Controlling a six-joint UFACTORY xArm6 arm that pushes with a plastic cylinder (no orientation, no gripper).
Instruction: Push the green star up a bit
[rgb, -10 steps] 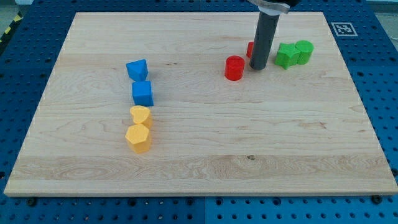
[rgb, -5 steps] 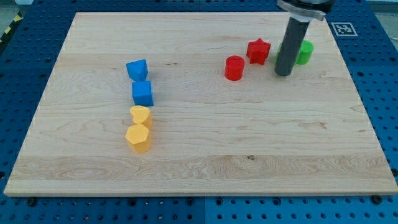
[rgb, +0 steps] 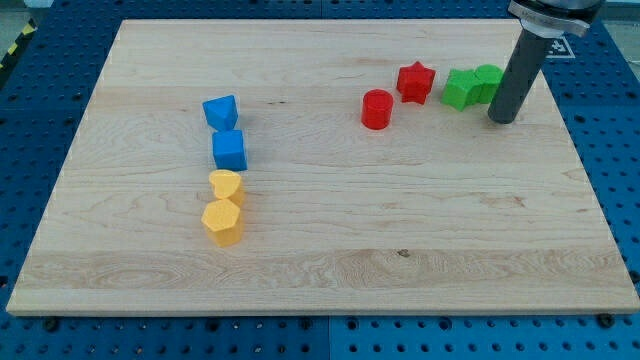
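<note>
Wooden surface (rgb: 330, 230) on a blue perforated bench, seen from the one camera view, with the green star (rgb: 461, 89) taken as landmark. Green star: near the surface's top-right corner, touching a second green block (rgb: 489, 82) on its right, whose shape cannot be made out. Red star (rgb: 415, 81): just left of the green star, apart from it; red cylinder (rgb: 377, 108): further left and slightly lower. Two blue blocks (rgb: 221, 111) (rgb: 229, 150) and two yellow blocks (rgb: 226, 186) (rgb: 222, 222): well apart, far to the left and below, in a column. Tool: a plain dark rod with nothing to open or close and nothing held; my tip (rgb: 503, 119) rests on the surface to the lower right of the green star, just below the second green block, touching neither as far as can be told. Handling, as judged: the star looks small, light, rigid and smooth, so it should slide readily and may rotate if struck off-centre. Best contact point: the middle of its lower edge, pushing toward the view's top. Risk: the adjoining green block may be dragged along
</note>
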